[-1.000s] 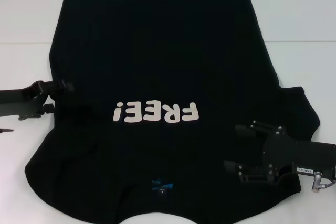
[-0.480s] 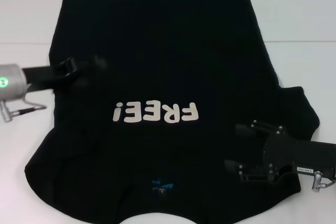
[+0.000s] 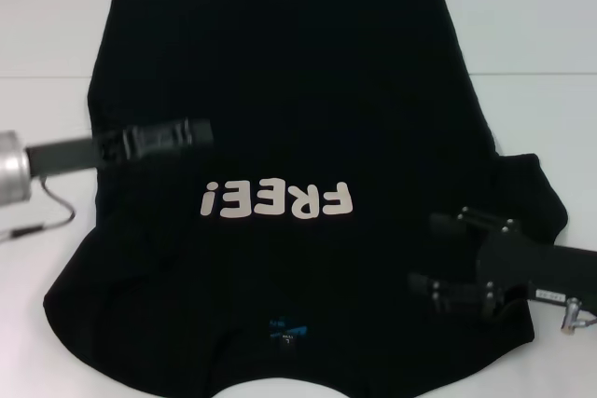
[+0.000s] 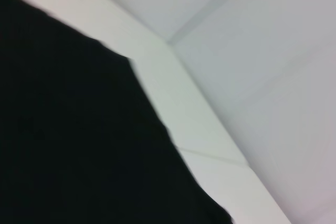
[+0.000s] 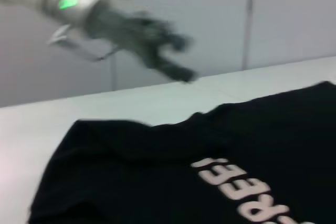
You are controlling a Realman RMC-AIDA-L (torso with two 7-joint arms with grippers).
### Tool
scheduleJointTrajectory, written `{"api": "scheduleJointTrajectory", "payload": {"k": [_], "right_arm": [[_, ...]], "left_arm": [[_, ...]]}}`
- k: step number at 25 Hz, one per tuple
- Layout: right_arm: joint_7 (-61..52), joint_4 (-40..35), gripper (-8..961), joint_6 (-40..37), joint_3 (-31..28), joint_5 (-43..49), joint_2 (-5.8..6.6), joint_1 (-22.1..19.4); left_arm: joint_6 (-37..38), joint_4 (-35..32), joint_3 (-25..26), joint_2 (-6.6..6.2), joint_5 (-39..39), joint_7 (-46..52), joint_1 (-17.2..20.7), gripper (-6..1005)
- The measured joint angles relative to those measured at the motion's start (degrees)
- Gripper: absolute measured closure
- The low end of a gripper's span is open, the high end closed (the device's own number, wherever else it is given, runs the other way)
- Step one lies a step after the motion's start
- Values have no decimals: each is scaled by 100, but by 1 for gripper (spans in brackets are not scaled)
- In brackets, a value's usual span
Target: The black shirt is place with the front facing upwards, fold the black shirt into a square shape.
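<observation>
Table [image 3: 541, 34] carries the shirt [image 3: 280, 90], spread flat, print up, collar nearest the robot, unfolded. Left gripper [image 3: 191, 130] reaches over its left side; right gripper [image 3: 434, 249] hovers open and empty above the right sleeve. Left grip: open and empty. Judged first fold: each must pinch an edge.

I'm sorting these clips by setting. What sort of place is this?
Probably a robot lab or test bench, not a home: a bare white table, plain pale wall panels, and only the black shirt spread between the left gripper and right gripper.
</observation>
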State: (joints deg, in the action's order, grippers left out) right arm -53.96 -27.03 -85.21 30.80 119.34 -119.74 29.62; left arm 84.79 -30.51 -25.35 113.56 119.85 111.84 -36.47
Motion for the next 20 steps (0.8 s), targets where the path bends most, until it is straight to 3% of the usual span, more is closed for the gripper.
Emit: {"api": "scheduleJointTrajectory", "payload": {"k": [4,10,15,20], "right_arm": [[-683,-163,36,48,-353,-3,39,-22],[-3292,-1243,36,64,-500,183,185,-93],[-5966,-2016,37,-87,-470,982,590,16],[-8058,-2194,37,-454,-450,1821,1048,257]], "left_arm": [[711,-112,-164,4,54,-1318,286,90],[900,-252,-647,100,63,-2931,615,85],[1144,-395,-870,215,63,-4162,797,86],[1104,-465,-1007,298,61,-4533,847,86]]}}
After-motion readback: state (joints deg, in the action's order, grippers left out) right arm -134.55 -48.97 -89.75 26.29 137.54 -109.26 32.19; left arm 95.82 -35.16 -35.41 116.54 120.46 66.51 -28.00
